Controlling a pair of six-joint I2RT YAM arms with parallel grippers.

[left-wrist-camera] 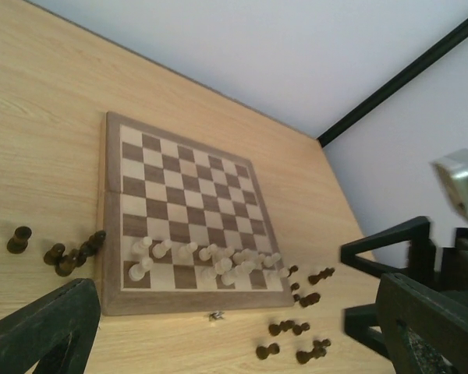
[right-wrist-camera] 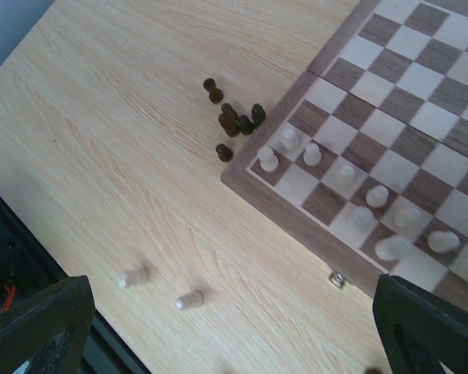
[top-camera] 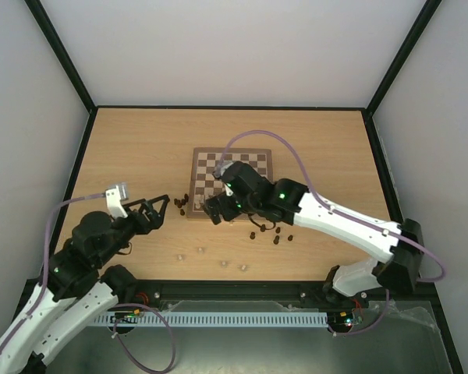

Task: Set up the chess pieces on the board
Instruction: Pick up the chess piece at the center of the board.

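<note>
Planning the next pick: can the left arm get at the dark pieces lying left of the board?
Probably yes. The left hand is open right beside those dark pieces, with nothing between them.

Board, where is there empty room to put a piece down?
On the board, the far rows beyond the cream pieces are bare. The table left of the board's far half is free too. Crowded: the near two rows, and the dark pieces clustered off both near corners.
</note>
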